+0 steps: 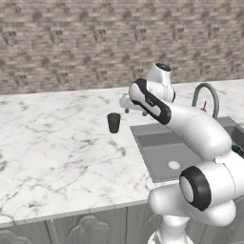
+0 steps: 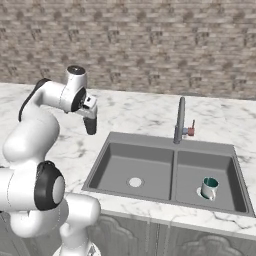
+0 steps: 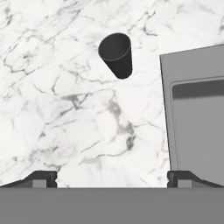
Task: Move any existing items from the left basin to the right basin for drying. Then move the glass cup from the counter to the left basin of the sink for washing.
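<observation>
Standing upright on the white marble table (image 1: 57, 143) just left of the sink (image 2: 172, 145), the glass cup (image 3: 116, 54) is looking light, rigid, slick and breakable, best pinched across its tapered wall near the rim, while the tool (image 3: 112, 177) is hovering spread wide, empty.

The arm (image 1: 200, 128) is built from glossy white, rounded segments, joined by black bands at the joints. A round dark cap is seen on the topmost joint. A small pale grey gripper (image 2: 90, 121) with 2 dark finger tips (image 3: 41, 177) is carried at the wrist.
</observation>
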Controlling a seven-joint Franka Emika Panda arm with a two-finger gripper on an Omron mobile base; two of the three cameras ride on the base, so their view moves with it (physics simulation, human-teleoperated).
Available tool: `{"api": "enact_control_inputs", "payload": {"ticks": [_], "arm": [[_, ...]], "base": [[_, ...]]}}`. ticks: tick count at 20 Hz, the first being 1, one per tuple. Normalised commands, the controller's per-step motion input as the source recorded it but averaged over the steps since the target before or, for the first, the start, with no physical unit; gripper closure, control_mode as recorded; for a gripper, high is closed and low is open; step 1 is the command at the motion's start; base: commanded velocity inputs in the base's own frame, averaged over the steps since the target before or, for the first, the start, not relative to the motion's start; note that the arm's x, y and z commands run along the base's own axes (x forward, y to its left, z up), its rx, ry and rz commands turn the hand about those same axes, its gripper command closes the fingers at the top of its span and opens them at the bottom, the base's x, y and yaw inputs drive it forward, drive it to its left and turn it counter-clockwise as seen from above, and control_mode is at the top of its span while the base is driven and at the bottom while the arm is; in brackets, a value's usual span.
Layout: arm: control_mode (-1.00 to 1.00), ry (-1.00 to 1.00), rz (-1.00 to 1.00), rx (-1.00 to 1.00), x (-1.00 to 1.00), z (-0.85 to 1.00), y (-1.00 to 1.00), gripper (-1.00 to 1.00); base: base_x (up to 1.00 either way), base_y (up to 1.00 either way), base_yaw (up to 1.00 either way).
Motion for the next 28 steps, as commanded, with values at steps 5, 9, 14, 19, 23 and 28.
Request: {"api": "enact_control_inputs", "payload": {"ticks": [5, 9, 14, 19, 23, 28], "arm": [[-1.0, 0.05, -0.03, 0.05, 0.13, -0.13, 0.27, -1.0], [-1.0, 0.01, -0.01, 0.02, 0.06, -0.1, 0.02, -1.0], [-1.0, 0.0, -0.03, 0.02, 0.0, -0.01, -0.24, -1.0], [-1.0, 0.0, -0.02, 0.01, 0.18, -0.21, -0.06, -1.0], [-1.0, 0.0, 0.0, 0.05, 0.28, -0.26, 0.0, -1.0], [-1.0, 0.0, 0.0, 0.07, 0.2, -0.12, -0.02, -1.0]], "base": [[0.0, 0.0, 0.0], [0.0, 0.0, 0.0], [0.0, 0.0, 0.0], [0.0, 0.0, 0.0], [0.0, 0.0, 0.0], [0.0, 0.0, 0.0]]}}
